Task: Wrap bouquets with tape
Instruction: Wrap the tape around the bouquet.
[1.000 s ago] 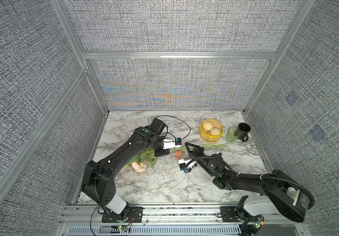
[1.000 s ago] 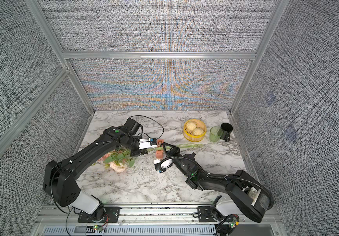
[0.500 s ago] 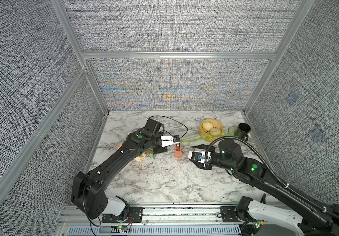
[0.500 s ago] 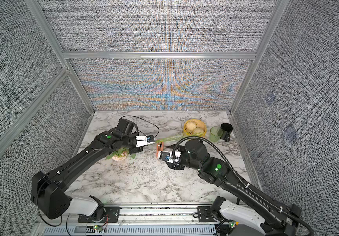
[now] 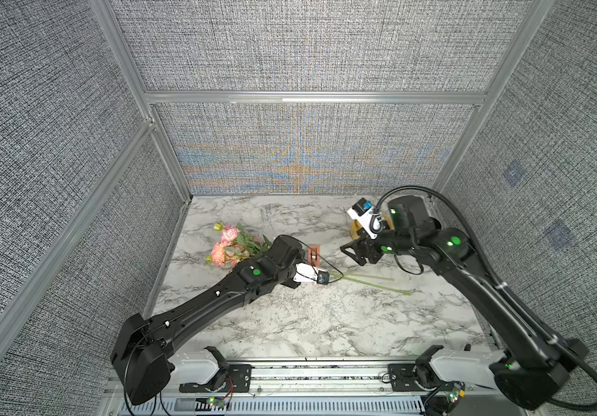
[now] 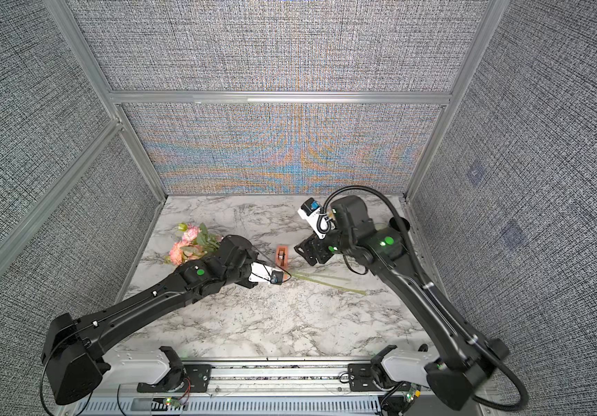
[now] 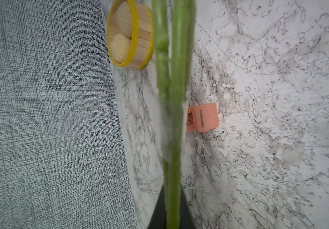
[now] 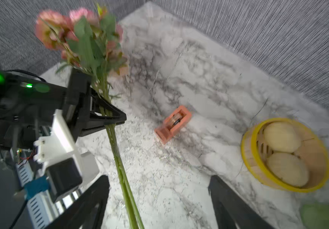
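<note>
Right gripper [image 5: 349, 254] has spread its jaws near the tape [image 5: 313, 254], above marble table [image 5: 308, 324], grey woven walls [image 5: 290, 54]. Left gripper [image 8: 118, 121] pinches green-stemmed pink bouquet [image 5: 230, 245].

Twin overhead views — wrist cameras close, sharing tape [image 7: 203, 118].

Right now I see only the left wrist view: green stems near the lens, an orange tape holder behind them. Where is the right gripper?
Observer: The right gripper hangs over the table, between the tape holder and the yellow basket.
Operator: Is it open or shut?
Observer: Open, and it holds nothing.
Operator: What is at the other end of the stems?
Observer: Pink flowers with green leaves, pointing toward the left wall.
</note>
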`<state>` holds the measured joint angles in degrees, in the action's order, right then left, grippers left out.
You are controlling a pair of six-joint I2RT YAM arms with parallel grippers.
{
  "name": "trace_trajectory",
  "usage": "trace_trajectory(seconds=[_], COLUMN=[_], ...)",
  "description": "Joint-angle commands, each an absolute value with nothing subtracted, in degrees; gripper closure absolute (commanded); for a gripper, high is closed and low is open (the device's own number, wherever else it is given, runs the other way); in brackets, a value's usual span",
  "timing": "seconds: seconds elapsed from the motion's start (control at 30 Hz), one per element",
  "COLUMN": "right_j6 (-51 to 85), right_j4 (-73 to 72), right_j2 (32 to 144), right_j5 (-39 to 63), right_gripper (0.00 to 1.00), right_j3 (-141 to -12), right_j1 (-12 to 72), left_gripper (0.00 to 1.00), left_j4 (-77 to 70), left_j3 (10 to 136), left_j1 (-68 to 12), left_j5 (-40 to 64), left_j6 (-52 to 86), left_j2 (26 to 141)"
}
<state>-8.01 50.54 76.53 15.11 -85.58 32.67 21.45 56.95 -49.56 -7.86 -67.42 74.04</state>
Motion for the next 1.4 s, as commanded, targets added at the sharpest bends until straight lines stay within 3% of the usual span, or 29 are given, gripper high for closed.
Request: trace_trajectory(seconds=[0.0, 0.4, 0.57, 0.93, 1.13, 1.37], right_j6=[-12.81, -19.64, -20.69, -23.04, -25.09, -29.06], right_j4=[61.65, 61.76, 61.81, 52.63, 45.15, 36.14], right_j2=[82.33, 93.13, 95.65, 95.75, 92.19, 86.36], right_j5=[21.82, 30.91, 32.34, 20.78, 18.1, 16.29], right_gripper=[0.17, 0.19, 0.25, 0.86, 1.0, 1.0], right_j3=[-87.79, -86.4, -86.19, -81.51, -77.69, -71.18], right_j1=[32.65, 32.39, 32.3, 32.74, 33.65, 34.01], left_gripper=[1.0, 1.0, 1.0, 1.0, 0.96, 0.73], left_j4=[16.34, 15.56, 15.56, 17.61, 16.69, 15.09], left_j3=[55.7, 53.1, 53.41, 54.56, 53.25, 51.22], left_j1=[-51.01, -52.31, -52.34, -52.52, -52.57, -52.6], left_j5=[-16.77, -17.14, -17.29, -14.53, -12.42, -8.81], left_j6=[-70.74, -69.02, -68.69, -65.35, -61.35, -55.11], left_j2=[73.36, 72.12, 72.97, 73.26, 72.53, 68.35])
